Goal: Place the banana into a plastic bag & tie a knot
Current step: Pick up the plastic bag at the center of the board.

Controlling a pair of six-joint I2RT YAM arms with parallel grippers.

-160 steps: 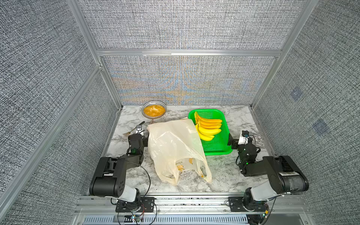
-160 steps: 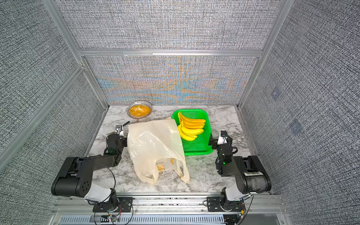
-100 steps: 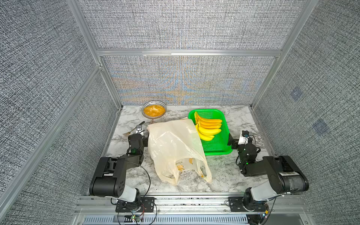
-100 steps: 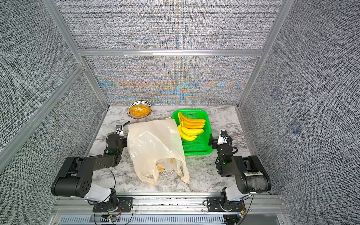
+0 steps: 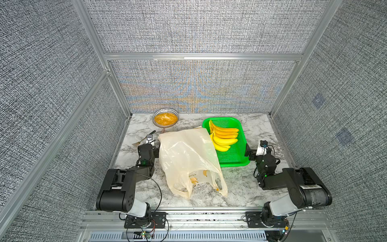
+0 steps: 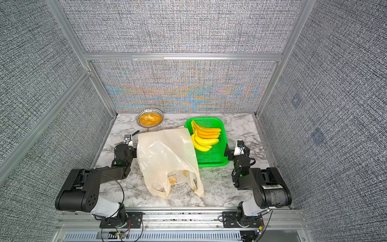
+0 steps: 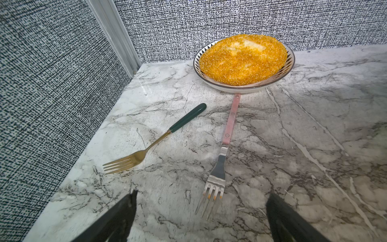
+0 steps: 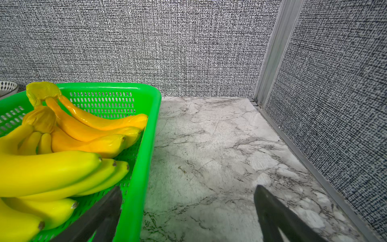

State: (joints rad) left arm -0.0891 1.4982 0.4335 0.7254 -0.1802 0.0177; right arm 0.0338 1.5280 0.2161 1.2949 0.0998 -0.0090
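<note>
Marble tabletop (image 5: 240, 194), grey-veined, enclosed by woven grey walls. Left arm (image 5: 125, 180) and right arm (image 5: 293, 182), black, folded low at the near corners. The left gripper (image 7: 202, 199) has its fingers spread wide over bare marble, holding nothing. The right gripper (image 8: 188, 190) is likewise spread and empty, with one finger over the basket's side and the other over the tabletop. Plastic bag (image 5: 184, 155), translucent cream, lies slumped in the middle between the arms in both top views, just beside the left wrist. Its right edge overlaps the basket's left side, and its two handle loops (image 5: 222, 186) lie apart toward the near edge with yellow print showing through. Green basket (image 5: 234, 157), perforated plastic, stands at the right rear, close to the right gripper. Bananas (image 5: 224, 136) – two bunches, one deeper orange-yellow and one lemon-yellow – rest inside the basket, outside the bag. Bowl (image 7: 240, 89), patterned rim, sits at the left rear against the back wall, heaped with orange grainy food (image 7: 240, 60). Pink-handled fork (image 7: 222, 159), silver, has its handle end at the bowl's foot and its tines between the left fingers. Green-handled fork (image 7: 155, 142), gold head, lies beside it, nearer the left wall.
</note>
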